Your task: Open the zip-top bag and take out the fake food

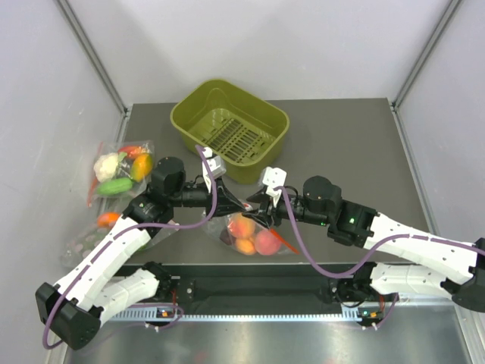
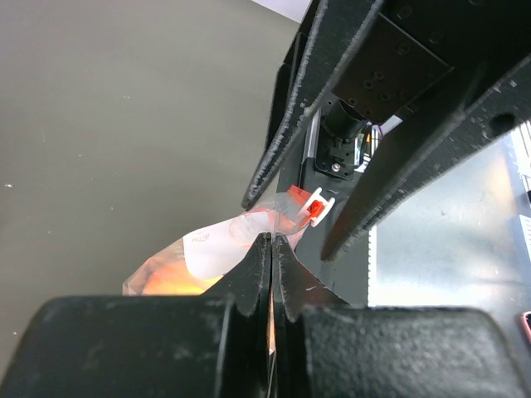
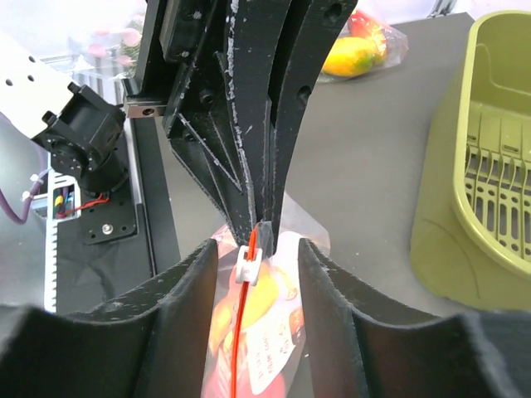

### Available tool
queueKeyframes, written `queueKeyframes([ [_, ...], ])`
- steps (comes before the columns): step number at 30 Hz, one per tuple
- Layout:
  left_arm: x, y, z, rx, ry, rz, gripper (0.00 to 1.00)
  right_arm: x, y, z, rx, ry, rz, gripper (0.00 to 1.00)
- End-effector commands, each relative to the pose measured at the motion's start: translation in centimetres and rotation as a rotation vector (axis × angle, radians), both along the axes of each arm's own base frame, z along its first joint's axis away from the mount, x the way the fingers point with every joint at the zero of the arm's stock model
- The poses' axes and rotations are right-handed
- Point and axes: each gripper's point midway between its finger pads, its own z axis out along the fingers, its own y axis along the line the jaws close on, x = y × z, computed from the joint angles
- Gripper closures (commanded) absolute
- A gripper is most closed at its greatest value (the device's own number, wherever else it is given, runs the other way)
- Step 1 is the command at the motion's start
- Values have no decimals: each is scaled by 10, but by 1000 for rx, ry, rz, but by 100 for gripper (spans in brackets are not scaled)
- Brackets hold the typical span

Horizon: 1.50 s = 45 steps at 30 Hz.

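The zip-top bag hangs just above the table in front of the arms, with the fake food, round orange-pink peaches, showing through it. My left gripper is shut on the clear plastic at the bag's top corner. In the right wrist view its closed fingers pinch the bag just past the white slider on the orange-red zip strip. My right gripper is open and straddles the slider, with a gap on each side. The fake food glows orange inside the bag.
An olive-green slotted basket stands behind the bag and shows at the right in the right wrist view. A clear bag of cauliflower and cucumber lies at the table's left edge, another bag below it.
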Motion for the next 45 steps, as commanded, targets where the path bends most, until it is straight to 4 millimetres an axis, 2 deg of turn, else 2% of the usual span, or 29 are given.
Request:
queueKeyframes([
  [1,-4,-2,9,-26,-25,-27,100,-1,4,48,112,-80,3,59],
  [5,-5,-2,10,-27,-26,-27,100,1,6,45,99,-77,-1,67],
  [10,-5,-3,8,-25,-27,-28,100,5,7,42,88,-80,-14,94],
  [13,-4,-3,9,-23,-31,-22,100,6,4,41,84,-86,-27,99],
  [18,1,1,12,-23,-63,19,100,10,0,35,73,-87,-53,100],
  [22,8,4,14,-18,-78,76,100,11,-3,15,23,-65,-67,100],
  [24,18,8,16,-16,-97,151,100,11,-5,7,8,-58,-73,100],
  [35,42,23,20,-6,-123,298,100,5,-10,-19,-26,-8,-67,100],
  [39,56,36,21,12,-143,395,100,3,-16,-35,-58,18,-73,100],
  [45,87,68,21,48,-159,609,100,-2,-28,-46,-74,45,-89,100],
])
